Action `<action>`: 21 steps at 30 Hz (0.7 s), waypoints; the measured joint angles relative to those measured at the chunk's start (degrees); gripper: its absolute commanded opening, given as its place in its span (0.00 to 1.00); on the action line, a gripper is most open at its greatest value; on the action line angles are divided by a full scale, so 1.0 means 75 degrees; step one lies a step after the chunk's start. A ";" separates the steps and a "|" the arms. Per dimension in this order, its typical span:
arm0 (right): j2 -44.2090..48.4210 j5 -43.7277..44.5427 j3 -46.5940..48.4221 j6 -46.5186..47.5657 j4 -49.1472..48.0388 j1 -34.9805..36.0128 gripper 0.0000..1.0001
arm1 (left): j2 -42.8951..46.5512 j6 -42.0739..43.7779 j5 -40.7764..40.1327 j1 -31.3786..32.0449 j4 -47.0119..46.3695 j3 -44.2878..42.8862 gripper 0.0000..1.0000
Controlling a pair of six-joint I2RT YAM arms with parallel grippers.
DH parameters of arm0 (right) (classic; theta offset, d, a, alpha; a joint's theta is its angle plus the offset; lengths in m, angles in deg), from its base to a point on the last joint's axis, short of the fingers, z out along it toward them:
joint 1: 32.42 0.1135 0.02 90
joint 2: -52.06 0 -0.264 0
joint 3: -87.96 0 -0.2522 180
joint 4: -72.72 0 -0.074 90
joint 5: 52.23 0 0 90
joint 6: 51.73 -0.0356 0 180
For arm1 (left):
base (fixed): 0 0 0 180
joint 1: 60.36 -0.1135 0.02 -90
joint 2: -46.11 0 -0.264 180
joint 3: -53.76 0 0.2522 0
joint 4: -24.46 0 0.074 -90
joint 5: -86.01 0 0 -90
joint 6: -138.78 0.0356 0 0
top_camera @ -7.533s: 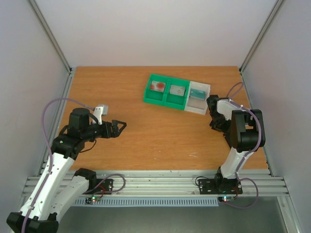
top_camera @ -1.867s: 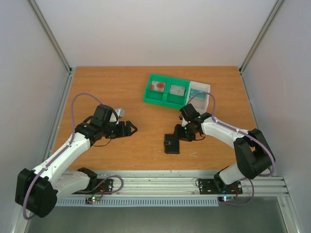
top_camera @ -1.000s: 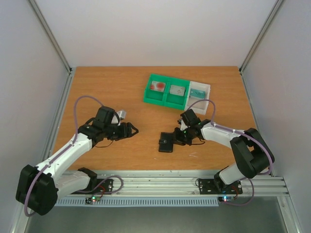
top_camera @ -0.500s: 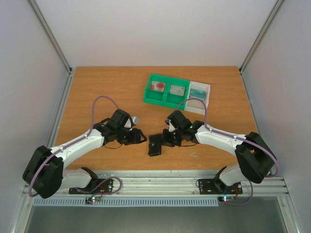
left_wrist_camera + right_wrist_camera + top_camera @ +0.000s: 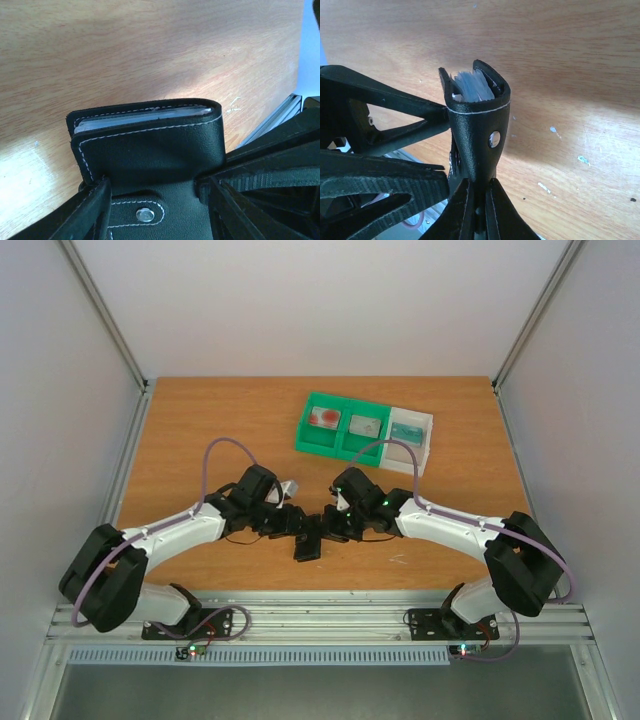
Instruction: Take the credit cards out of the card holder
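the right tool (image 5: 479, 187) pinches the card holder (image 5: 477, 132) (folded, black) between its fingers above the desk (image 5: 570, 75), the left tool (image 5: 155, 192) part open at it, not yet clasping.

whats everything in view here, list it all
table: 1, orange-brown wood, under everything
green tray: 1, green, two compartments, far centre-right of the table
white tray: 1, white, beside the green tray's right end
credit cards: 3 loose; whitish with red marks in the left green compartment, greyish in the right one, teal in the white tray
card holder: 1, black, folded, near centre front, pale edges showing inside
left arm: 1, white and black, left jaws part open at the card holder
right arm: 1, white and black, right jaws pinching its edge
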 measured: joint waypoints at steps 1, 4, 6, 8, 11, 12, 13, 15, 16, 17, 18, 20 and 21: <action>0.0000 0.0009 0.0000 -0.0017 -0.0012 0.0003 0.01 | -0.0041 0.0003 0.0035 0.0000 -0.0038 0.0000 0.54; 0.0000 0.0032 0.0000 -0.0076 -0.0032 0.0012 0.01 | -0.0198 0.0006 0.0143 0.0000 -0.0140 0.0003 0.53; 0.0000 0.0099 0.0000 -0.0125 -0.0015 0.0017 0.01 | -0.0286 0.0009 0.0195 0.0000 -0.0198 0.0009 0.53; 0.0000 0.0143 0.0000 -0.0166 0.0000 0.0017 0.01 | -0.0309 0.0015 0.0213 0.0000 -0.0268 0.0026 0.52; 0.0000 0.0187 -0.0003 -0.0221 0.0000 0.0026 0.01 | -0.0332 0.0044 0.0286 -0.0003 -0.0329 0.0067 0.50; 0.0000 0.0204 -0.0006 -0.0242 0.0000 0.0032 0.01 | -0.0341 0.0047 0.0312 -0.0003 -0.0332 0.0085 0.49; 0.0000 0.0219 -0.0006 -0.0256 -0.0003 0.0032 0.01 | -0.0350 0.0064 0.0332 0.0000 -0.0332 0.0102 0.48; 0.0000 0.0254 -0.0006 -0.0274 -0.0006 0.0032 0.01 | -0.0396 0.0082 0.0358 0.0000 -0.0341 0.0143 0.47; 0.0000 0.0254 -0.0006 -0.0286 -0.0017 0.0032 0.01 | -0.0417 0.0090 0.0361 0.0000 -0.0341 0.0163 0.47; 0.0000 0.0251 -0.0009 -0.0303 -0.0032 0.0038 0.01 | -0.0434 0.0099 0.0361 0.0000 -0.0332 0.0172 0.46; 0.0000 0.0251 -0.0009 -0.0326 -0.0041 0.0041 0.01 | -0.0440 0.0108 0.0364 0.0000 -0.0323 0.0172 0.46; -0.0017 0.0251 -0.0009 -0.0358 -0.0067 0.0041 0.01 | -0.0446 0.0157 0.0364 0.0000 -0.0321 0.0172 0.45; -0.0038 0.0245 -0.0009 -0.0364 -0.0079 0.0041 0.01 | -0.0449 0.0187 0.0364 0.0000 -0.0300 0.0172 0.44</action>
